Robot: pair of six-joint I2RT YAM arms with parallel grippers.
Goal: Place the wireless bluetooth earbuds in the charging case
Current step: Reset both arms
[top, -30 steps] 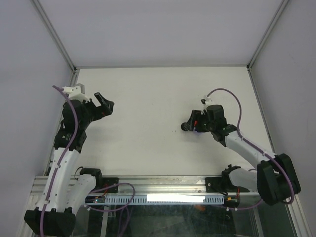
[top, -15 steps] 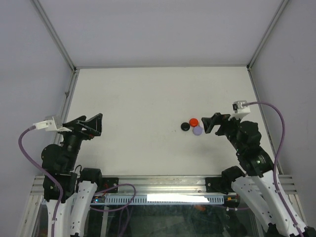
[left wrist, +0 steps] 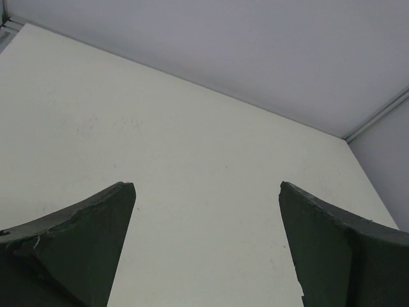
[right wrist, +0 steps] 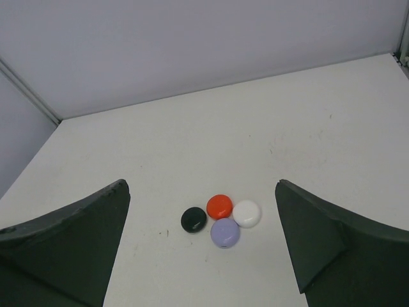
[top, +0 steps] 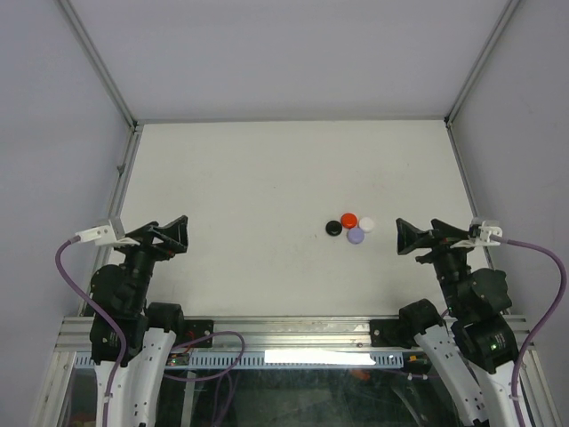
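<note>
Four tiny round wireless bluetooth earbuds lie bunched on the white table (top: 258, 178), right of centre: black (top: 333, 228), red (top: 348, 219), lavender (top: 356, 236) and white (top: 367, 224). The right wrist view shows the same cluster: black (right wrist: 193, 219), red (right wrist: 219, 206), lavender (right wrist: 225, 232), white (right wrist: 246, 213). My right gripper (top: 402, 238) (right wrist: 202, 185) is open and empty, a short way right of the cluster and pointing at it. My left gripper (top: 180, 234) (left wrist: 206, 192) is open and empty at the near left, over bare table. The charging case is out of view.
Pale walls enclose the table on three sides, with metal frame posts (top: 98, 62) at the back corners. An aluminium rail (top: 293, 329) with both arm bases runs along the near edge.
Both arms have drawn back. The right gripper, earlier down on the cluster, has opened and pulled away to the right, uncovering the white piece.
</note>
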